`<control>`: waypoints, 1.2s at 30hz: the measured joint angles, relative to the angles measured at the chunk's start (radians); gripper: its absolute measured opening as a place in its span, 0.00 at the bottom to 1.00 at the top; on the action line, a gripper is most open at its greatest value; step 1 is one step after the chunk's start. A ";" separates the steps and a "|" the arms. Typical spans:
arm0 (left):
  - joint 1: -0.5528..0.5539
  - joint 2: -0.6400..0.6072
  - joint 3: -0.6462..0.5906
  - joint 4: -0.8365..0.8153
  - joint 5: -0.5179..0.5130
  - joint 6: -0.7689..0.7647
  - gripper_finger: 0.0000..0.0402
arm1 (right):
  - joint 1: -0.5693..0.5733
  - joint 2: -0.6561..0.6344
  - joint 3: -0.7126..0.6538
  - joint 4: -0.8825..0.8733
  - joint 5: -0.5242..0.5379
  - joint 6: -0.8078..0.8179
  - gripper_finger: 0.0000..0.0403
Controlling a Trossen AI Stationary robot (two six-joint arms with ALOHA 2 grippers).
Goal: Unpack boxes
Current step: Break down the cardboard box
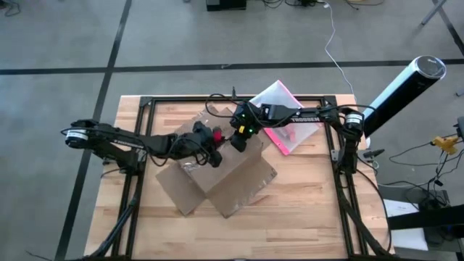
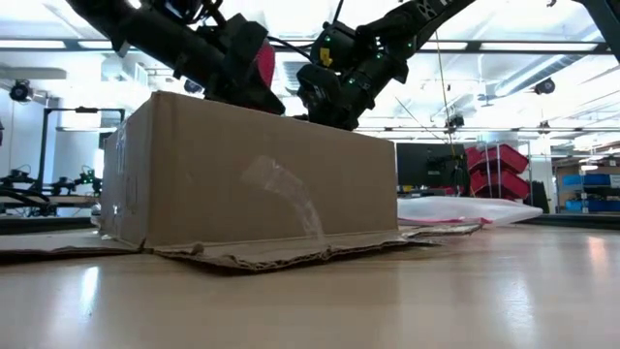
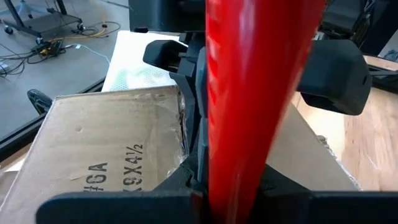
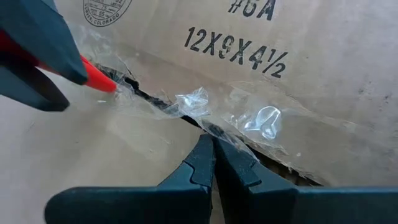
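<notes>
High view | both arms over box | right claw closed at taped seam

Two hands touch the cardboard box top.

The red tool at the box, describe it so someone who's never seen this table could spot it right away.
Start at the big brown cardboard box in the middle of the wooden table. On top of it, the left claw is shut on a red tool, its tip at the taped seam. It is the only bright red thing on the box.
</notes>
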 joint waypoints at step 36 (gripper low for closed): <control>0.004 -0.029 -0.005 -0.093 0.046 -0.004 0.06 | 0.001 0.000 0.000 -0.001 -0.003 -0.003 0.00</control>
